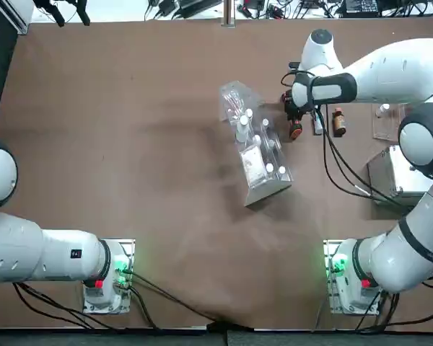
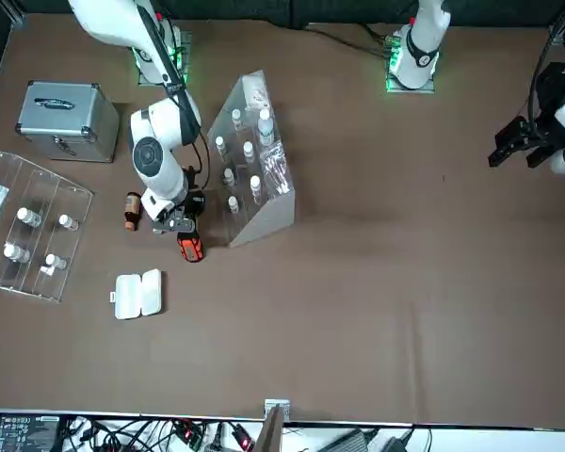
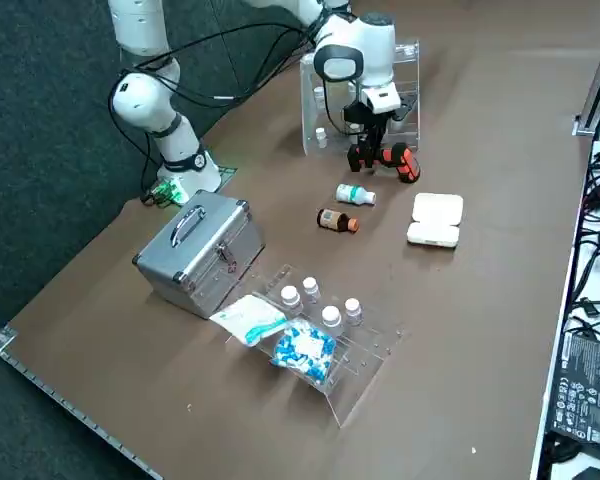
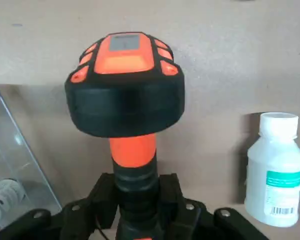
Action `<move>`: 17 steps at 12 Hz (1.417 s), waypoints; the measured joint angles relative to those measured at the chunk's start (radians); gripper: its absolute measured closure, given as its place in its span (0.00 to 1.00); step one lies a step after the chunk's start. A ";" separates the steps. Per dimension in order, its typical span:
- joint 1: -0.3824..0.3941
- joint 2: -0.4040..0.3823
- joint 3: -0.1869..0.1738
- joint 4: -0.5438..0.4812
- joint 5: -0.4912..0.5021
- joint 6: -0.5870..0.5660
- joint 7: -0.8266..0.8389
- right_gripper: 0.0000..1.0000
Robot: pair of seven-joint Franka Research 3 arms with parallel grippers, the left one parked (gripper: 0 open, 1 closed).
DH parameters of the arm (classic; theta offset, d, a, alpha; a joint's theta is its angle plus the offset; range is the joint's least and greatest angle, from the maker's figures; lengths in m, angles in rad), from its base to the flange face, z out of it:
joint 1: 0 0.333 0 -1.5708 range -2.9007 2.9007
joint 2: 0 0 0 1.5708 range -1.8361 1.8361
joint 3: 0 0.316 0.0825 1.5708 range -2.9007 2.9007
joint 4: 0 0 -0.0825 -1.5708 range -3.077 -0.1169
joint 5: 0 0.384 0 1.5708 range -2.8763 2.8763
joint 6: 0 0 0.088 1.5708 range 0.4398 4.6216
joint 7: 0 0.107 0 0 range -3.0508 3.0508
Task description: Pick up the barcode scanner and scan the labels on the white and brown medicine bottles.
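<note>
the right gripper (image 4: pixel 137 200) pinches the scanner (image 4: pixel 127 85) by its handle, beside the white bottle (image 4: pixel 277 170); the brown bottle (image 3: pixel 338 221) lies near that. best to aim squarely at each barcode, without nudging either bottle.

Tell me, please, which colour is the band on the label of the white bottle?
Green, on the white medicine bottle; the right wrist view shows it best.

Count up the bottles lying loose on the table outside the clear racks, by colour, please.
White bottle: 1
Brown bottle: 1
Total: 2
</note>
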 joint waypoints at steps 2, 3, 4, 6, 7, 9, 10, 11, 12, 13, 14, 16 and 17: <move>0.002 -0.004 0.000 -0.008 -0.005 0.011 0.002 0.56; 0.002 -0.005 -0.001 -0.009 -0.005 0.012 0.002 0.56; 0.002 -0.005 -0.001 -0.009 -0.005 0.012 0.002 0.56; 0.002 -0.005 -0.005 -0.012 -0.008 0.012 0.002 0.39; 0.001 -0.005 -0.008 -0.012 -0.009 0.010 0.002 0.28; 0.001 -0.016 -0.012 -0.009 -0.021 -0.004 -0.002 0.06; 0.001 -0.033 -0.014 -0.002 -0.029 -0.029 -0.008 0.00; -0.002 -0.056 -0.016 0.011 -0.032 -0.074 -0.024 0.00; -0.009 -0.084 -0.018 0.031 -0.032 -0.136 -0.044 0.00; -0.030 -0.143 -0.023 0.078 -0.033 -0.260 -0.091 0.00; -0.045 -0.172 -0.024 0.103 -0.033 -0.313 -0.116 0.00; -0.073 -0.224 -0.026 0.149 -0.033 -0.403 -0.156 0.00; -0.081 -0.245 -0.026 0.167 -0.033 -0.433 -0.163 0.00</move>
